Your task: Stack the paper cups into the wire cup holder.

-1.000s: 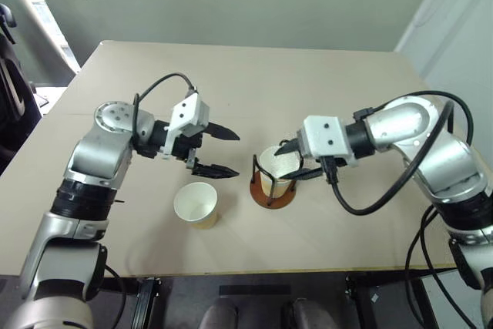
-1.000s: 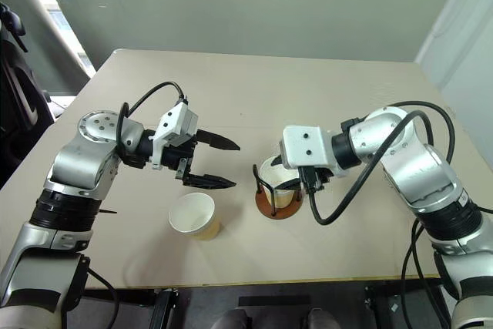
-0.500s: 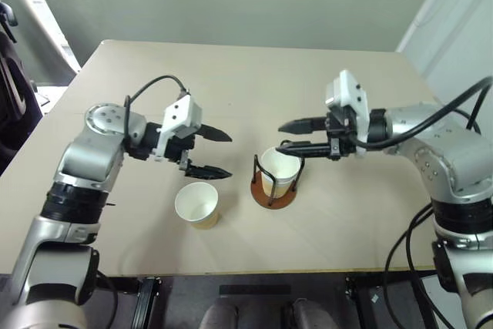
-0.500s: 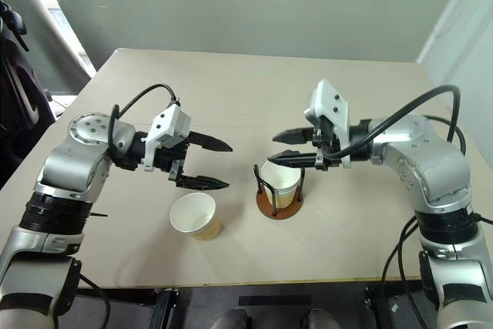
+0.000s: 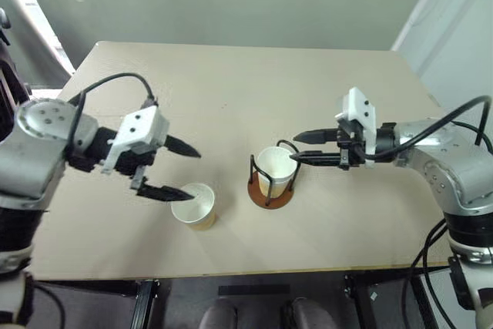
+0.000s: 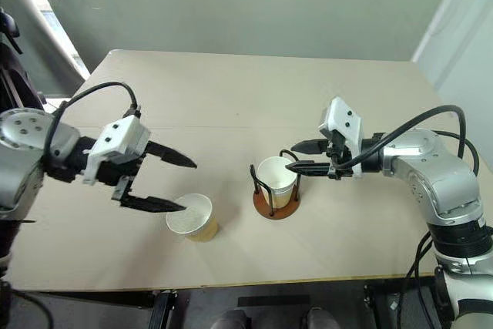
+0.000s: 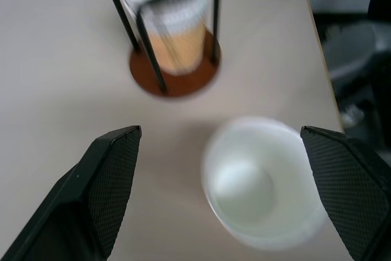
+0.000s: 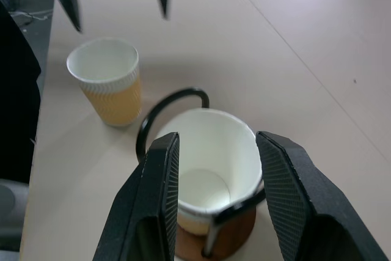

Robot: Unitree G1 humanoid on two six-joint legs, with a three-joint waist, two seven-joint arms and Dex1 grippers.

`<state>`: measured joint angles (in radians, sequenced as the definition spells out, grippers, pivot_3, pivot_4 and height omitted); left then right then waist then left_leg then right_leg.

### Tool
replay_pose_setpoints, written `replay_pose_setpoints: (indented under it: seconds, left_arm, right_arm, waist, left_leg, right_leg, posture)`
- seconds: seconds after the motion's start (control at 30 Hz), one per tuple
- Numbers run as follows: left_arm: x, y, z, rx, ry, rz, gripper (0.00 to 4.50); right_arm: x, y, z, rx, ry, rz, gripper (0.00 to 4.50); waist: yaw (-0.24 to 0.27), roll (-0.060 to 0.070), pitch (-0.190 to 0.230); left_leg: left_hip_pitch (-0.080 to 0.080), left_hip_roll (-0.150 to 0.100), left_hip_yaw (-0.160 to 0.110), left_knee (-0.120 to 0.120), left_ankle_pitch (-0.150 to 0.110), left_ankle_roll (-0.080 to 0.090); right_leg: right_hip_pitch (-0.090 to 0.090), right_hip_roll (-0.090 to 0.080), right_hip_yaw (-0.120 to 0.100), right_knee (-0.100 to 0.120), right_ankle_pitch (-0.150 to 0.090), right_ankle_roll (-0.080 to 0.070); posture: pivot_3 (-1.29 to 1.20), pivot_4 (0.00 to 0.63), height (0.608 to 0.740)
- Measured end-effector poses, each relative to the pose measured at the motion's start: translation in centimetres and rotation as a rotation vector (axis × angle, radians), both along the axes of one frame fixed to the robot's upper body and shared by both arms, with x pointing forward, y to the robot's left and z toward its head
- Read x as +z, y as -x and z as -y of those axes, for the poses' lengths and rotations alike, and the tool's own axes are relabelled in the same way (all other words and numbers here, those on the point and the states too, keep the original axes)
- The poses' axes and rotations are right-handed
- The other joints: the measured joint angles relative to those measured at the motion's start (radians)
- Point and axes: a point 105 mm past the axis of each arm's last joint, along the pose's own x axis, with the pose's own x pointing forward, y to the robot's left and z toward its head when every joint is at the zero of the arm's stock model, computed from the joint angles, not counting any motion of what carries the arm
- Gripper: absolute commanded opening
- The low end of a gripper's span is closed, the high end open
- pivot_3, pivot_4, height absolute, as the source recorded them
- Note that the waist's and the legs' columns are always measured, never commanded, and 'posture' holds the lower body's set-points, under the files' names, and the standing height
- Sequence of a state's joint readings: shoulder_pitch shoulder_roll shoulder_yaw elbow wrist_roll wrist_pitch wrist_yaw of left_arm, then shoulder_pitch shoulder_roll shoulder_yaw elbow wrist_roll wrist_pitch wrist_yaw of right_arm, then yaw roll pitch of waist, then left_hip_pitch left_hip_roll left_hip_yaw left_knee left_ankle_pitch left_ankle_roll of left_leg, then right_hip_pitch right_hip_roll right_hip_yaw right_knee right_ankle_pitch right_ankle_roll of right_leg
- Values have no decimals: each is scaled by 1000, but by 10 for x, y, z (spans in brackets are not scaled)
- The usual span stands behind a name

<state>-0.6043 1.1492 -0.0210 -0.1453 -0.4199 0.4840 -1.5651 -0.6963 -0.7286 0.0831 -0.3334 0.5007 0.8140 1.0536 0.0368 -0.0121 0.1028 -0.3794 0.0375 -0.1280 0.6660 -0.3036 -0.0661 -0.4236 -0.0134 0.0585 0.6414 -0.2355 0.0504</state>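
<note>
One paper cup (image 5: 275,169), ribbed tan with a white inside, stands upright in the wire cup holder (image 5: 270,196), whose black wire loops rise from a reddish-brown disc. Another paper cup (image 5: 196,206) stands loose on the table to the holder's left. My left gripper (image 5: 195,175) is open beside this loose cup, its lower fingertip over the rim; whether it touches I cannot tell. In the left wrist view the loose cup (image 7: 261,183) lies between the spread fingers (image 7: 113,178). My right gripper (image 5: 296,148) is open and empty, just right of the holder above rim height.
The beige table (image 5: 254,82) stretches far behind the holder, and its front edge runs close below the loose cup. A dark chair (image 6: 9,44) stands off the table's left side.
My right gripper rolled and drew back to the right. My left gripper slid left and towards the table's front, ending at the loose cup.
</note>
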Motion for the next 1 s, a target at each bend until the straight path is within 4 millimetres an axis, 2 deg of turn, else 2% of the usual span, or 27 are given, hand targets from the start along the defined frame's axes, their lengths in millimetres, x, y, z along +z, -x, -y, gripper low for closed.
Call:
replay_pose_setpoints:
  seconds: [0.17,0.27,0.43,0.6,0.77,1.0]
  left_arm:
    - [4,21,2,-48,-31,-31,4500]
    - [-2,34,8,-88,-32,-83,4500]
    - [-18,46,7,-110,-62,-142,4500]
    - [-27,41,2,-123,-146,-85,4500]
    - [-35,34,3,-134,-186,-68,4500]
    - [-44,27,13,-169,-190,-56,4500]
  right_arm:
    - [0,-1,3,6,2,-9,1920]
    - [0,-1,4,8,4,-12,1920]
    - [0,1,3,29,-1,-24,1920]
    - [0,8,4,71,5,-15,1920]
    - [-8,12,11,87,20,-11,1920]
    - [-8,13,33,74,32,65,1920]
  waist:
    - [-3,0,0]
    - [-4,0,0]
    - [-5,0,0]
    - [-4,0,0]
    - [-6,0,0]
    - [-6,0,0]
  left_leg:
    - [0,0,0,0,0,0]
    - [1,0,1,-1,0,0]
    - [2,0,1,-2,0,1]
    - [2,0,0,-2,-1,1]
    - [2,0,1,-2,-1,1]
    - [2,0,1,-2,-1,1]
  right_leg:
    - [0,0,0,1,0,-1]
    - [0,0,0,1,-1,-1]
    - [0,0,0,3,-2,-4]
    - [0,-1,0,4,-3,-6]
    - [0,-1,0,4,-3,-6]
    - [0,-1,0,4,-3,-6]
  posture:
    - [0,150,740]
    - [0,150,740]
    - [0,150,740]
    - [0,150,740]
    - [0,150,740]
    - [0,150,740]
